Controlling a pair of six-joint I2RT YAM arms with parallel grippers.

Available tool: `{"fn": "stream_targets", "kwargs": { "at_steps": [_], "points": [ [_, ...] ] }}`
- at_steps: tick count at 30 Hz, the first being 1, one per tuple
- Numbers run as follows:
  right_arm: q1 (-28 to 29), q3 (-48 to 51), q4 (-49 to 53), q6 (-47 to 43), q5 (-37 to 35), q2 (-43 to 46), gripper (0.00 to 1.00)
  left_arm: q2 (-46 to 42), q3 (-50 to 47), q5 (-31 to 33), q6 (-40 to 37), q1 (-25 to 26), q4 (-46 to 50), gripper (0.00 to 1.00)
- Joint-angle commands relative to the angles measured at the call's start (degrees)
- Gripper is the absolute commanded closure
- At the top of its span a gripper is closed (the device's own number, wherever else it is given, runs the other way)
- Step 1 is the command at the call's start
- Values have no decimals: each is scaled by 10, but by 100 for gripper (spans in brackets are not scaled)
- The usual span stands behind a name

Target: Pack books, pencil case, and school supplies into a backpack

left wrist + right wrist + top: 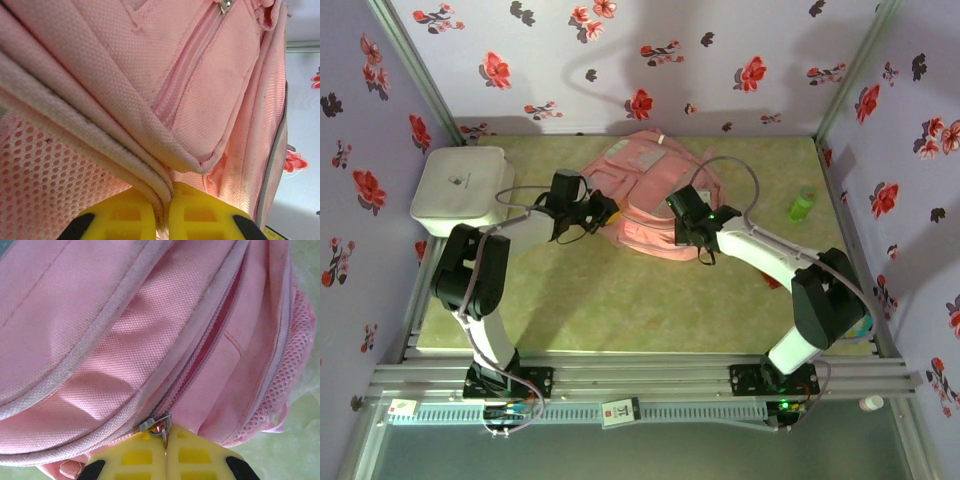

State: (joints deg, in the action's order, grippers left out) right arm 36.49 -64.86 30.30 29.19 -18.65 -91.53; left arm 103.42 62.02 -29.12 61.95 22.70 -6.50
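Zip time: the pink backpack point(640, 185) lies at twelve o'clock on the table point(620, 310). At its nine o'clock flank, the jaws of the left arm point(520, 222) are clamped shut on a piped fabric edge point(145, 182), apparently anchoring the bag. At three o'clock, the jaws of the right arm point(760, 250) are closed tight on the metal zipper pull point(156, 424), seemingly ready to work the zip.

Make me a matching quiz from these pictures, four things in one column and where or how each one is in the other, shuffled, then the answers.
1. left gripper
2. right gripper
3. white box
4. green object

A. near the right edge of the table
B. shut on the zipper pull of the backpack
C. far left corner of the table
D. shut on a piped seam of the backpack

Pairs: 1-D, 2-B, 3-C, 4-A
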Motion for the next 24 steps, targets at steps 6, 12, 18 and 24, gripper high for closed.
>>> {"fn": "stream_targets", "kwargs": {
  "at_steps": [6, 12, 18, 24],
  "points": [
    [1, -41, -5, -56, 99, -20, 100, 33, 79, 34, -103, -46, 82, 90],
    [56, -84, -32, -83, 133, -42, 100, -19, 40, 36, -92, -90, 79, 65],
    [90, -152, -70, -69, 188, -110, 100, -112, -43, 54, -71, -113, 82, 48],
    [113, -218, -99, -48, 230, -173, 100, -197, -149, 31, 14, -116, 31, 41]
  ]
}}
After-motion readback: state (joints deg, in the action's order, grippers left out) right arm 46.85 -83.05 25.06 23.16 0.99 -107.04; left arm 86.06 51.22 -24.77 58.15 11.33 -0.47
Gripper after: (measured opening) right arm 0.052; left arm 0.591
